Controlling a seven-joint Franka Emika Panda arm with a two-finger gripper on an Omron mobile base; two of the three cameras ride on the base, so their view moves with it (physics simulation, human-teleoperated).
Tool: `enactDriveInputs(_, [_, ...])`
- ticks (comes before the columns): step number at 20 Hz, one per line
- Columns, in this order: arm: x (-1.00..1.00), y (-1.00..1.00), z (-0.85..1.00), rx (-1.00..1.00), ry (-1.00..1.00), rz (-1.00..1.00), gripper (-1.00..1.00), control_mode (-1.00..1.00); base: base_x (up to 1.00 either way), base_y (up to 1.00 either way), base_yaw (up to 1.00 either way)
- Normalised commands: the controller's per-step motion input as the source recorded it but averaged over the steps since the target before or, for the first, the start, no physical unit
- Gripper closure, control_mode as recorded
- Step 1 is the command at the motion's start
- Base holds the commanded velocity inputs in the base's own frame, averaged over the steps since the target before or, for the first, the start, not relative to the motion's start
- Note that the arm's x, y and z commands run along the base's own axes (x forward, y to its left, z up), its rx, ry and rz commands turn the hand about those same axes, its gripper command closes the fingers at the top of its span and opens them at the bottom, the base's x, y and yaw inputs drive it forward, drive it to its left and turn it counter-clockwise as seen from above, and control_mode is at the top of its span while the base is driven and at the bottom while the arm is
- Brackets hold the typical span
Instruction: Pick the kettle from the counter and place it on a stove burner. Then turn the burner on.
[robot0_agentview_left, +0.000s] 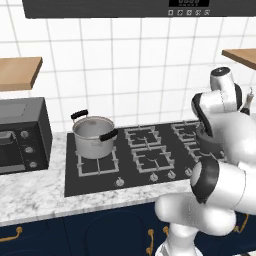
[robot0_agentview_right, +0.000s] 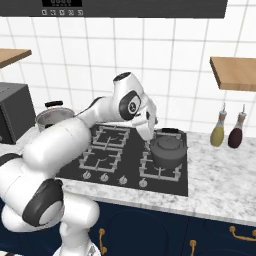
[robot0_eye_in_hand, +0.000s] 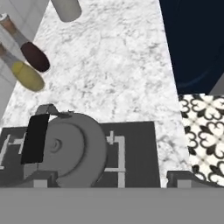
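The dark-grey kettle (robot0_agentview_right: 168, 149) stands upright on a burner at the right end of the black cooktop (robot0_agentview_right: 125, 167), its black arched handle on top. In the hand view the kettle (robot0_eye_in_hand: 70, 148) lies just below and left of centre on the grate. My gripper (robot0_agentview_right: 149, 141) hangs close beside the kettle's left side, and it is open. Its two dark fingertips (robot0_eye_in_hand: 39, 179) stand wide apart with nothing gripped. The white marble counter (robot0_agentview_right: 222, 172) stretches to the right of the cooktop.
A steel pot (robot0_agentview_left: 93, 136) with black side handles sits on the back left burner. Burner knobs (robot0_agentview_right: 123, 181) line the cooktop's front edge. Two bottles (robot0_agentview_right: 217, 131) stand at the wall on the right. A dark toaster oven (robot0_agentview_left: 22, 135) sits at the far left.
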Motion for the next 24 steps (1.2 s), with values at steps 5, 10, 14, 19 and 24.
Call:
enactDriveInputs(5, [-0.99, 0.28, -0.23, 0.00, 0.11, 0.51, -1.00, -1.00, 0.00, 0.00, 0.00])
enactDriveInputs(10, [-0.71, 0.39, -0.22, -0.05, 0.16, 0.61, -1.00, -1.00, 0.00, 0.00, 0.00])
enactDriveInputs(14, [-0.55, 0.43, -0.22, -0.03, 0.16, 0.65, -1.00, -1.00, 0.00, 0.00, 0.00])
enactDriveInputs(19, [-0.40, 0.30, -0.22, 0.00, 0.13, 0.62, -1.00, -1.00, 0.00, 0.00, 0.00])
enactDriveInputs(24, [-0.08, 0.06, -0.04, -0.05, 0.17, 0.48, -1.00, -1.00, 0.00, 0.00, 0.00])
